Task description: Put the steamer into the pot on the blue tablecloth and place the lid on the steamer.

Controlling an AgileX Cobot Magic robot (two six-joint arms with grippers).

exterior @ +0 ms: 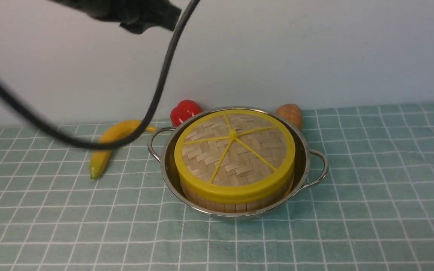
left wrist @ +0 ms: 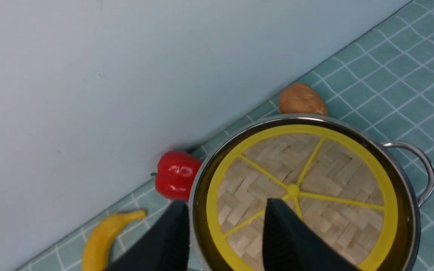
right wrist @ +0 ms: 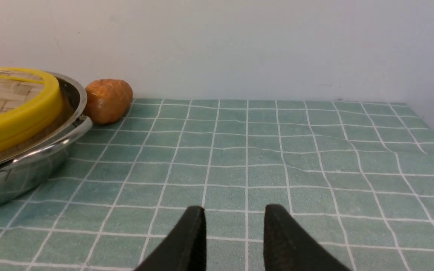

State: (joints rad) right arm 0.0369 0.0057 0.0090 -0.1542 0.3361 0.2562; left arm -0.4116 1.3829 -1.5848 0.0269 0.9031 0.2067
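Front view: pot [exterior: 303, 150] sits on the blue tablecloth [exterior: 371, 210] near centre, slightly toward the 12 o'clock side. Steamer [exterior: 236, 205] is inside the pot, its wooden-strip wall showing below the lid. Lid [exterior: 234, 152] is on top of the steamer, yellow rim seated all round as far as the view shows, spokes meeting at the centre knob. The pot's two wire handles stick out at roughly 9 and 3 o'clock.

Around the pot: red pepper [exterior: 184, 111] at about 11 o'clock, just beside the rim; brown potato-like piece [exterior: 290, 114] at about 1 o'clock, also just beside the rim; banana [exterior: 113, 145] at about 9 o'clock, near the handle but apart from it. A black cable [exterior: 160, 82] loops across the upper left of the front view, with a dark part of the left arm [exterior: 126, 13] at the top edge.

Left tool [left wrist: 224, 210]: fingers parted, nothing between them, above the pot's rim and the lid's edge, apart from both.

Right tool [right wrist: 234, 218]: fingers parted, nothing held, well above bare cloth at the pot's 3 o'clock side, well apart from the pot. It does not touch the cloth.

Cloth shows slight wrinkles on the right side.
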